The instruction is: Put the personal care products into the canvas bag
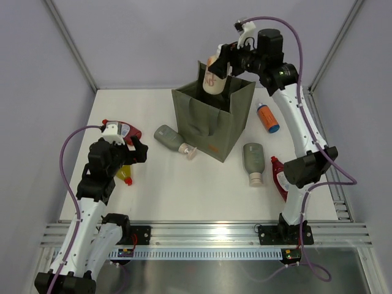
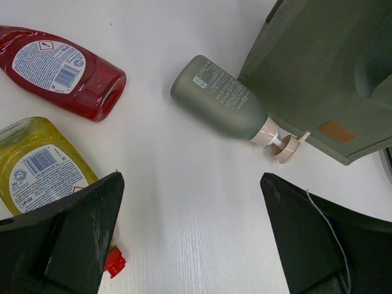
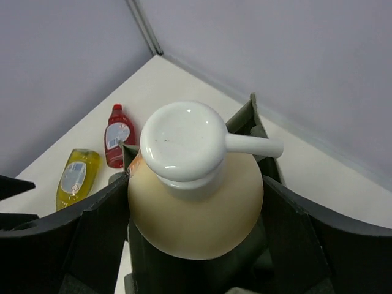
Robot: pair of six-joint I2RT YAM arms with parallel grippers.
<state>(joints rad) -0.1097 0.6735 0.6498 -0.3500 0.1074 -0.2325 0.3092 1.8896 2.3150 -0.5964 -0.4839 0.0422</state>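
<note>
The olive-green canvas bag (image 1: 214, 122) stands open mid-table. My right gripper (image 1: 220, 64) is shut on a cream bottle (image 1: 213, 79) with a white pump and holds it upright above the bag's open mouth. In the right wrist view the cream bottle (image 3: 196, 208) sits between my fingers (image 3: 98, 226) over the bag's rim (image 3: 252, 115). A grey-green pump bottle (image 1: 170, 138) lies against the bag's left side. A grey-green capped bottle (image 1: 252, 160), an orange bottle with a blue cap (image 1: 267, 117) and a dark red bottle (image 1: 280, 177) lie to the bag's right. My left gripper (image 1: 133, 153) is open and empty.
A red bottle (image 1: 122, 130) and a yellow bottle with a red cap (image 1: 125, 174) lie by my left gripper; the left wrist view shows the red bottle (image 2: 61, 70), the yellow bottle (image 2: 40, 168), the pump bottle (image 2: 220, 98) and the bag (image 2: 324, 73). Grey walls enclose the table.
</note>
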